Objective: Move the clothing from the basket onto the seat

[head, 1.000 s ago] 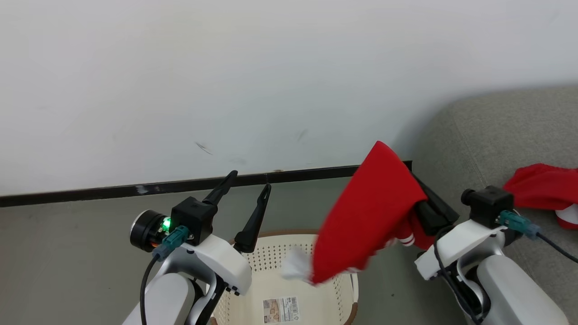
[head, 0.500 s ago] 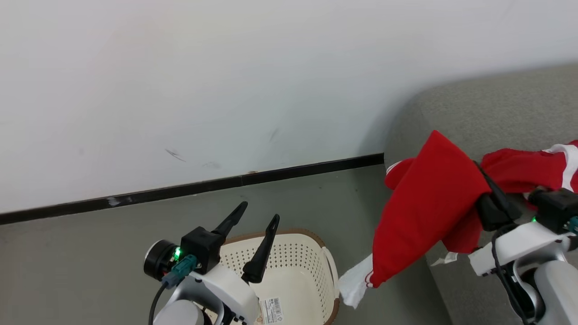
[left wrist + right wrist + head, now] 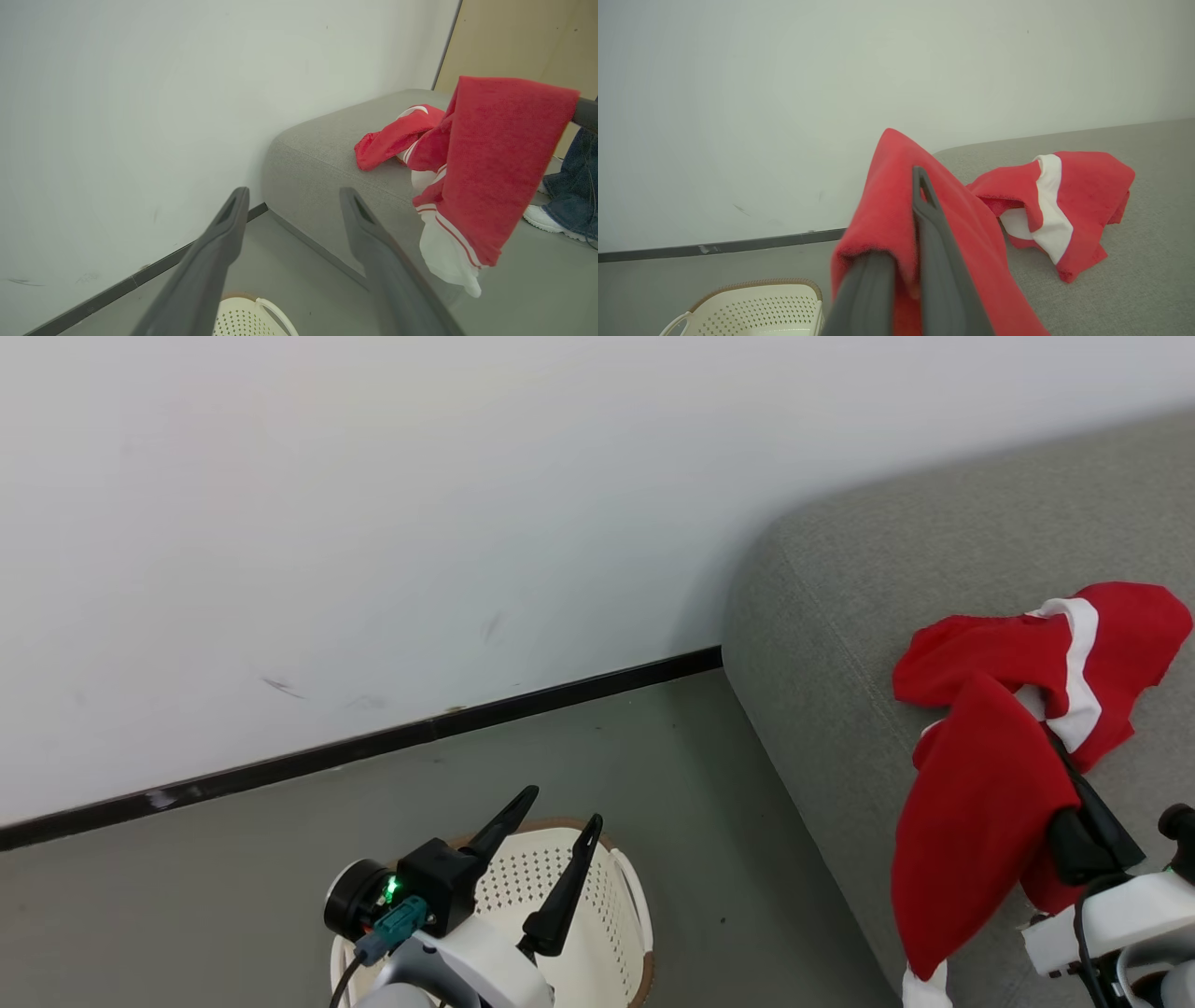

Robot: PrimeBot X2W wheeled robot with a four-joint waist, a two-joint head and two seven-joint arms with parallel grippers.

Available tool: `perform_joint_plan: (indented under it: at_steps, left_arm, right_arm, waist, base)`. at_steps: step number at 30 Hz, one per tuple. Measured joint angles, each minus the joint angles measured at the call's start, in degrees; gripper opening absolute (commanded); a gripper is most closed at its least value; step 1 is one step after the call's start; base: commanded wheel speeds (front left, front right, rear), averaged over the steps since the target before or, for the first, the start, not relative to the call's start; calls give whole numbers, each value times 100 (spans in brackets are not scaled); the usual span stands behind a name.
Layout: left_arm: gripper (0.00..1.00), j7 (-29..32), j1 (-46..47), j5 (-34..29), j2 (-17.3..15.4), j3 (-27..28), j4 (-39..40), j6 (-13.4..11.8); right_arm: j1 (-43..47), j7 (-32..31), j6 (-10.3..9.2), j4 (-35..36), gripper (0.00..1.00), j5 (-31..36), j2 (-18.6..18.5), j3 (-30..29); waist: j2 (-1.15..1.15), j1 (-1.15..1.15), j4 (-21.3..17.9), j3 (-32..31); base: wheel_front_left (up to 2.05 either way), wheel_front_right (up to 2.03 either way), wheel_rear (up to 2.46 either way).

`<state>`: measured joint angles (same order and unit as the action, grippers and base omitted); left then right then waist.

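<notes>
While the left gripper (image 3: 564, 805) hangs over the basket (image 3: 627, 905) at the near left with fingers spread wide, the seat (image 3: 840, 607) takes the right; at its near edge the right gripper (image 3: 915, 186) pinches a red garment (image 3: 971, 821) — white trim dangling below; another red garment (image 3: 1111, 635) lies just beyond, on the cushion.

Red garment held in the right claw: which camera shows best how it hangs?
Left wrist view: the held garment shows whole from the side, with its white trim dangling at the bottom. Head view looks down on it and cuts off its bottom tip. Right wrist view shows its top fold, close up.
</notes>
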<state>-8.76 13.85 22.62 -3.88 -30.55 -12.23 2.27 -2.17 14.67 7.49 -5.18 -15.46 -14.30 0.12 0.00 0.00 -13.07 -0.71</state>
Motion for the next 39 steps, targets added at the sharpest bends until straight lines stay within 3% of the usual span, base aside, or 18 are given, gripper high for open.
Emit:
perform_joint_plan:
  at_steps: [13, 20, 30, 39]
  left_arm:
    - [100, -200, -29, 7, 29, -16, 0, -11]
    - [100, -215, -71, 4, 33, -3, 92, -119]
    - [100, -213, -154, -86, -36, 46, 339, -263]
    - [100, -130, -133, -180, -145, 41, 662, -298]
  right_arm:
    - [262, -219, 0, 280, 0, 43, -25, 123]
    - [-389, -370, 0, 280, 0, -158, -244, 305]
    - [-1901, -754, 0, 297, 0, -608, -740, -613]
    - [-2989, -1345, 1, -361, 0, -610, -1210, -1195]
  waist:
    - [0, 0, -517, -13]
    - [0, 0, -639, 82]
    - [0, 0, -575, 342]
    - [0, 0, -489, 657]
  base:
    - [0, 0, 0]
    - [0, 0, 0]
    - [0, 0, 0]
    - [0, 0, 0]
